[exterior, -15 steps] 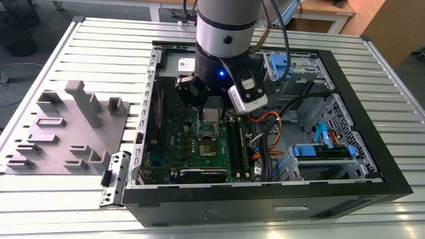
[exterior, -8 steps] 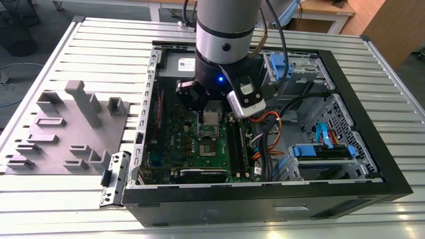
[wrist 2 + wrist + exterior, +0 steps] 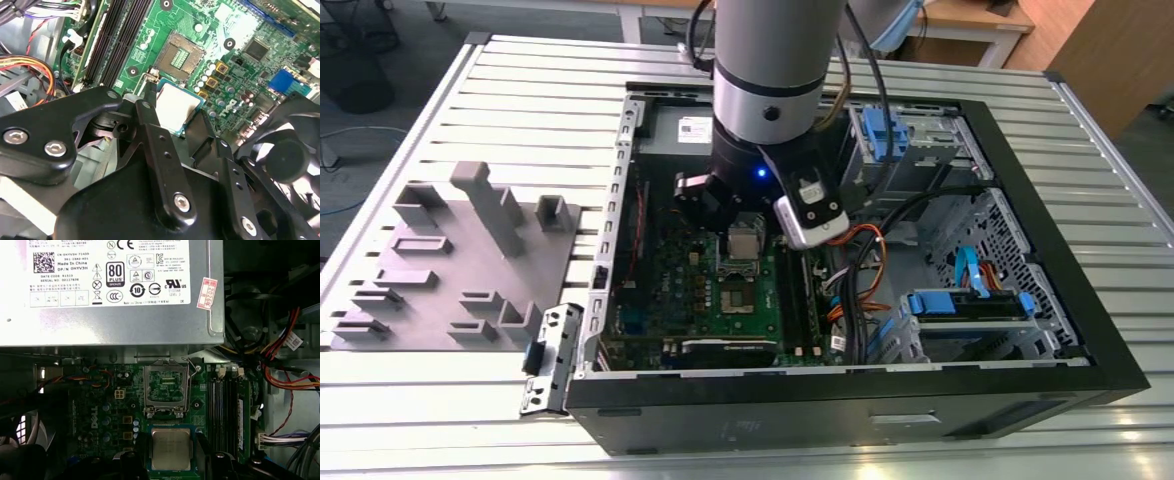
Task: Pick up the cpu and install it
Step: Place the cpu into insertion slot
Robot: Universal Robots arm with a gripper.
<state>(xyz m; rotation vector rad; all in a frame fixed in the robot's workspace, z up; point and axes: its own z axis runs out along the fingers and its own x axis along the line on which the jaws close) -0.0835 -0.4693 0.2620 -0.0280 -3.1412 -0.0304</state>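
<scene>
Flat silvery cpu (image 3: 176, 107) between fingers (image 3: 152, 135)

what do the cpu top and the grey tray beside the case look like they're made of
The cpu: lid looks like metal, matte silvery-grey with a soft sheen; its thin greenish rim is likely circuit board. The grey tray: probably moulded plastic, judging by its uniform dull grey and one-piece blocks.
</scene>
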